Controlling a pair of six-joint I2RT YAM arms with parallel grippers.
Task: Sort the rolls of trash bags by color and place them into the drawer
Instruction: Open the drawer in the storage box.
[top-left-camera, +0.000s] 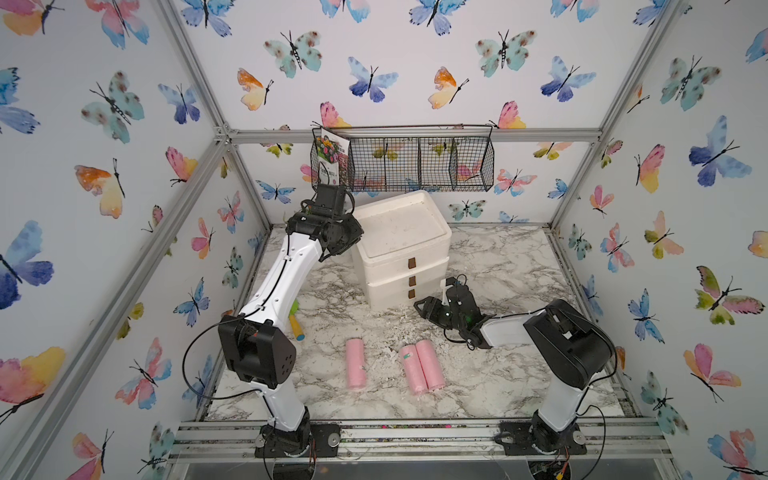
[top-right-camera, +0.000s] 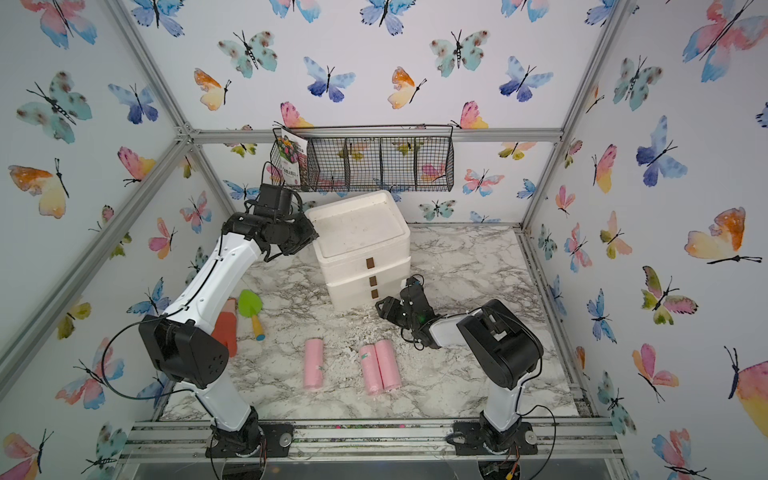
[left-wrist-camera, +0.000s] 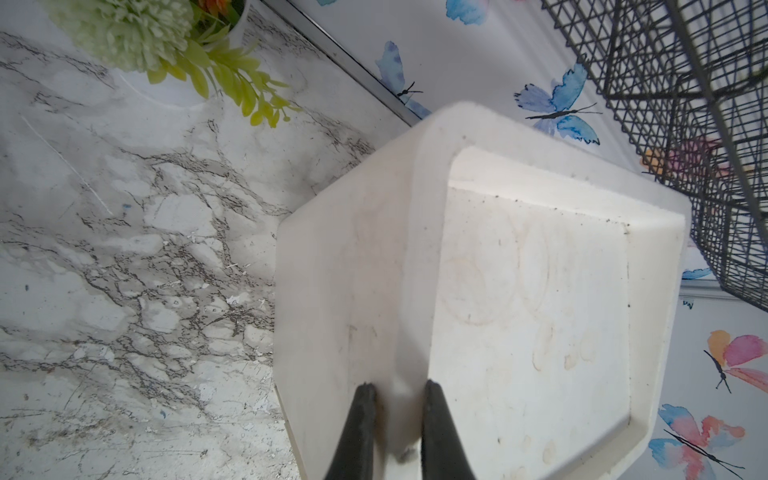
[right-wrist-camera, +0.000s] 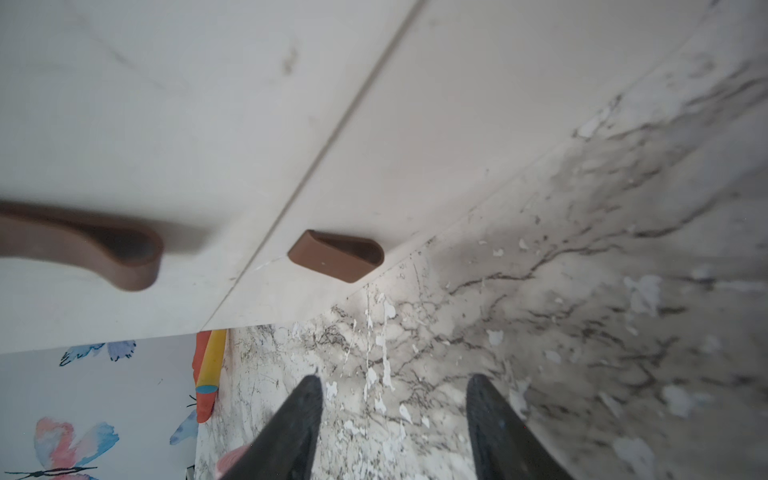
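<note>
I see three pale pink trash-bag rolls lying on their sides on the marble table (top-left-camera: 498, 374), in front of the white drawer unit (top-left-camera: 401, 249) and apart from it. The lone roll (top-left-camera: 356, 363) sits by itself. The second roll (top-left-camera: 412, 369) and third roll (top-left-camera: 430, 363) lie touching, side by side, their long axes running roughly toward the unit. Each is a short, smooth cylinder, and a small teal label (top-left-camera: 407, 356) shows near the far end of the second roll. White flakes litter the table around them.

My left gripper (left-wrist-camera: 399, 388) is clenched on the raised rim of the unit's top. My right gripper (right-wrist-camera: 395, 382) has its fingers spread and holds nothing. It is low over the table, facing the bottom handle (right-wrist-camera: 336, 255) without touching it. All three drawers look closed.
</note>
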